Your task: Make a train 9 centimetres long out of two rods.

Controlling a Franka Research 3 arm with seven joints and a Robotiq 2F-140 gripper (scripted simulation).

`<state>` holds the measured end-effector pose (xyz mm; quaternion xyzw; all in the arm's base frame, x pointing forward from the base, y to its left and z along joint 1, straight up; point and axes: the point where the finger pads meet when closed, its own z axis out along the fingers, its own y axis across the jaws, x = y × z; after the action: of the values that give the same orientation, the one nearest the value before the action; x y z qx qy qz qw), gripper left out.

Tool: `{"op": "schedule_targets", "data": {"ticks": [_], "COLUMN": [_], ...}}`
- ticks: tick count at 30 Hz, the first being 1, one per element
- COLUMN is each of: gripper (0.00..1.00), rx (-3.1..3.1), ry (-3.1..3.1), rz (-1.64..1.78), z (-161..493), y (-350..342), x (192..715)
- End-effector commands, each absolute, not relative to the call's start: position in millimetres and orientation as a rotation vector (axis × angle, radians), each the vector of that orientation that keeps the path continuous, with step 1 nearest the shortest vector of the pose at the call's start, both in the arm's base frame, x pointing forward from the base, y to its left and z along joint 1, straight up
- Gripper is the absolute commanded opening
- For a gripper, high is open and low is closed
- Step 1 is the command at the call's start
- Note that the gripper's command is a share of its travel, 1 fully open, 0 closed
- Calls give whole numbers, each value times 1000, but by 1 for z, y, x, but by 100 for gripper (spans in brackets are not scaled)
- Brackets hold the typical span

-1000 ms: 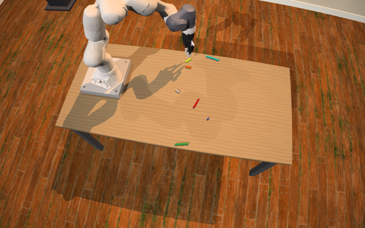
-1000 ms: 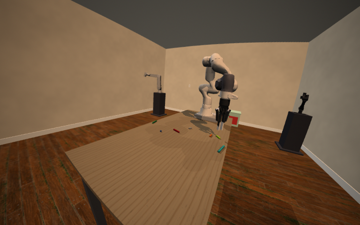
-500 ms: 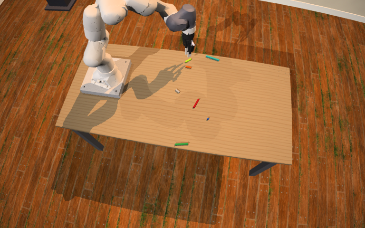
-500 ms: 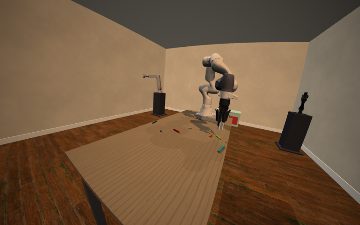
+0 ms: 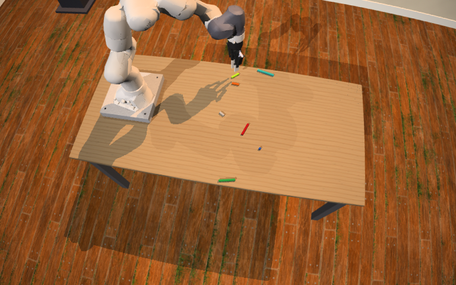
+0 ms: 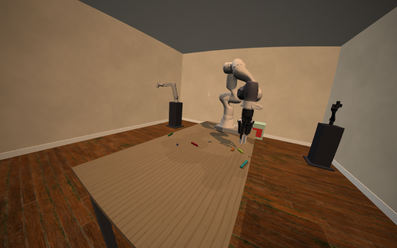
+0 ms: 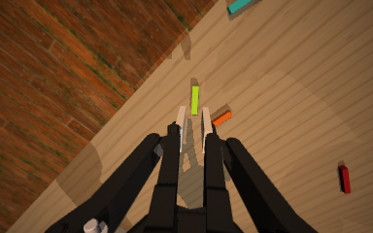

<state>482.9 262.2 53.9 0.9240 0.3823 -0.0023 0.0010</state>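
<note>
My gripper hangs a little above the table's far edge, its fingers nearly shut with nothing between them. The lime rod lies flat on the table just beyond the fingertips in the wrist view. The orange rod lies flat close beside it, apart from it and at an angle to it. The two rods do not touch.
A turquoise rod lies near the far edge. A grey rod, a red rod and a blue rod lie mid-table. A green rod lies at the near edge. The robot's base stands on the left.
</note>
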Motion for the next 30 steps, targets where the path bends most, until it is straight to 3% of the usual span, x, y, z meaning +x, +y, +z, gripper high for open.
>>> {"op": "schedule_targets", "data": {"ticks": [1,30], "gripper": [23,23], "rx": [2898,2898], "ry": [1210,1210], "rz": [-2,-2], "z": [53,20], "y": [262,262], "x": [485,485]}}
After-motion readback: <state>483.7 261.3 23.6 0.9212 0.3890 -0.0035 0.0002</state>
